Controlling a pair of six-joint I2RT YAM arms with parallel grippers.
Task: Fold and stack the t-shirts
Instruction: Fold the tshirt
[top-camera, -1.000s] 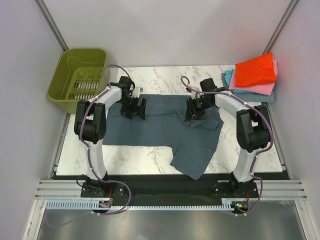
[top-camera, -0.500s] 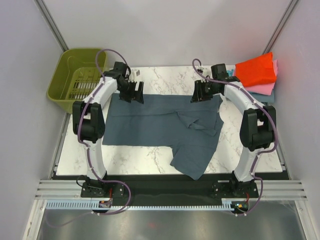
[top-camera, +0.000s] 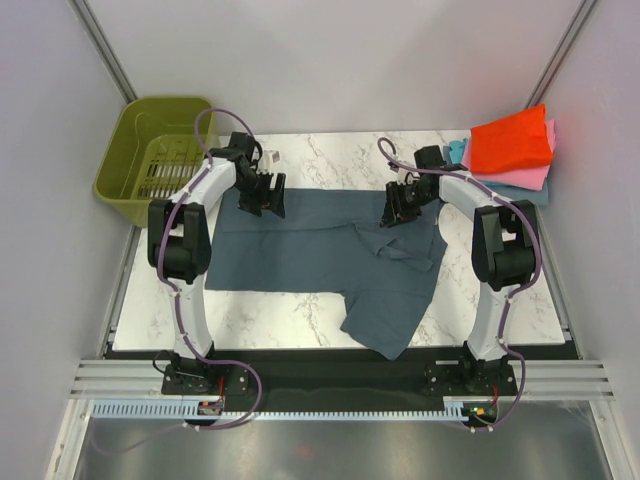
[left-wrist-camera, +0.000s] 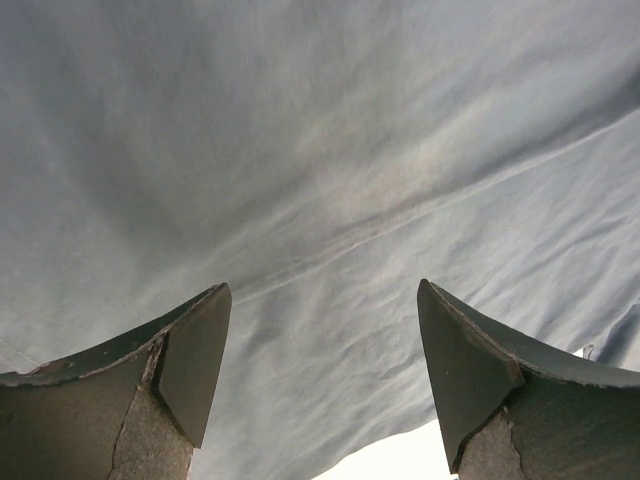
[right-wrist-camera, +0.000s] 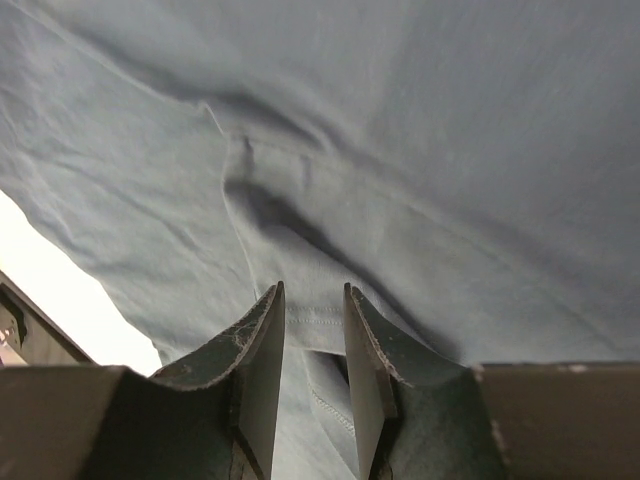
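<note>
We find the blue-grey shirt (top-camera: 300, 250) spread flat on the marble table (top-camera: 330, 160), its long axis running left to right; a flap of it on the right side reaches toward the near edge, and a small fold lies creased just near of the right arm.

The left gripper (top-camera: 268, 192) sits over the far left part of the shirt, close to its far edge; the right gripper (top-camera: 397, 208) sits over the far right part, by the same edge. So the cloth lies directly below both tools and stretches away from them toward the near side. Each arm is nearer to its own end, and we judge that the far edge is what the next grasp turns on.

In the left wrist view the left gripper (left-wrist-camera: 322, 288) has its jaws spread wide with nothing between them, only cloth beneath. In the right wrist view the right gripper (right-wrist-camera: 312, 290) has its jaws close together with a stitched hem showing in the narrow gap; we cannot tell whether that hem is pinched or merely lies behind.

The folded red-orange shirt (top-camera: 512, 140) tops a stack at the far right corner, over a pink shirt (top-camera: 535, 175) and a teal shirt (top-camera: 458, 152), well apart from the spread one. A green basket (top-camera: 150, 150) stands off the far left corner.

We can read no brand, label or writing anywhere.
</note>
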